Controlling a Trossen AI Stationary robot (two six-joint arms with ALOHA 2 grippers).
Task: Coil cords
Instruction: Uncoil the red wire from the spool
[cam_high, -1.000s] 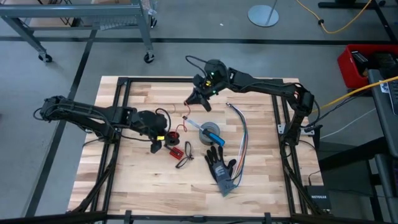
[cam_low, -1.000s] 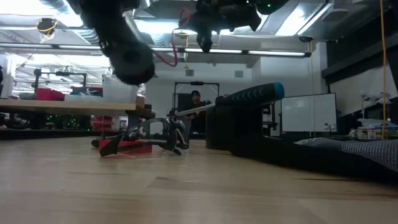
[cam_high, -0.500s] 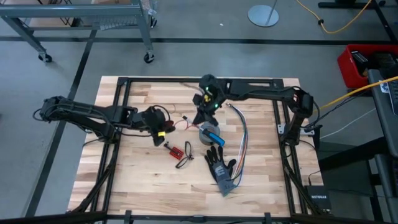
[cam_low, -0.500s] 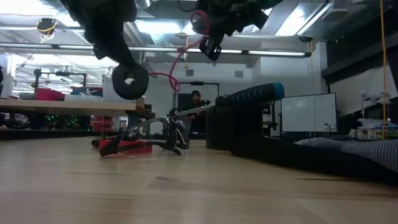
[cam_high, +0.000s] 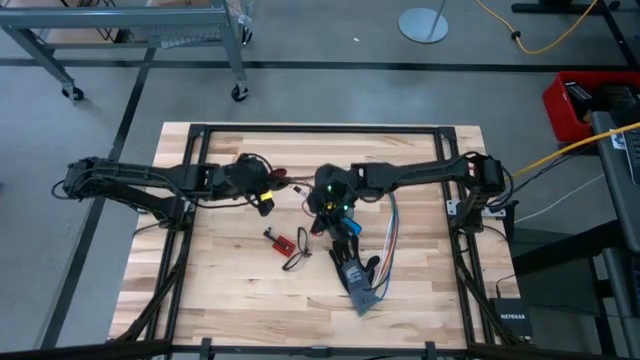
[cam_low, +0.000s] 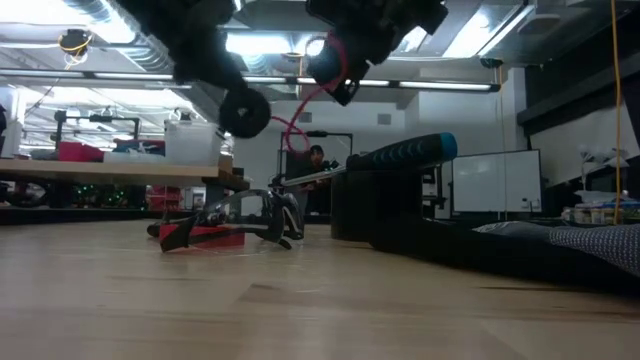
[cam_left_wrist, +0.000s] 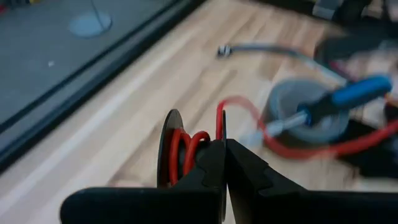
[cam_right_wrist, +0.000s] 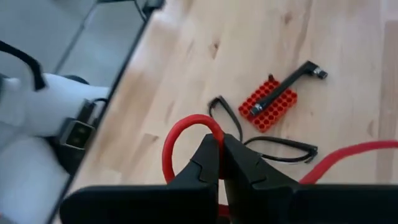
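Red cord held taut-ish btwn both pincers, above the wooden worktop (cam_high: 220, 270).

Left pincer (cam_left_wrist: 224, 163) is clamped fully shut on the thin red cord (cam_left_wrist: 292, 146), w/ a few turns seen wound by a black disc-like spool; likely held there as the anchor for coiling. Right pincer (cam_right_wrist: 221, 163) is shut on a loop of the same cord, lifted near the grey tape roll w/ blue-handled screwdriver (cam_left_wrist: 348, 99), prob. to feed slack. Small red board (cam_right_wrist: 268, 103) and black safety glasses (cam_right_wrist: 273, 144) lie untouched on the worktop.

Red board (cam_high: 281, 241) beside safety glasses (cam_high: 298, 253) — black glove (cam_high: 353, 263) near ribbon wires (cam_high: 391, 235).
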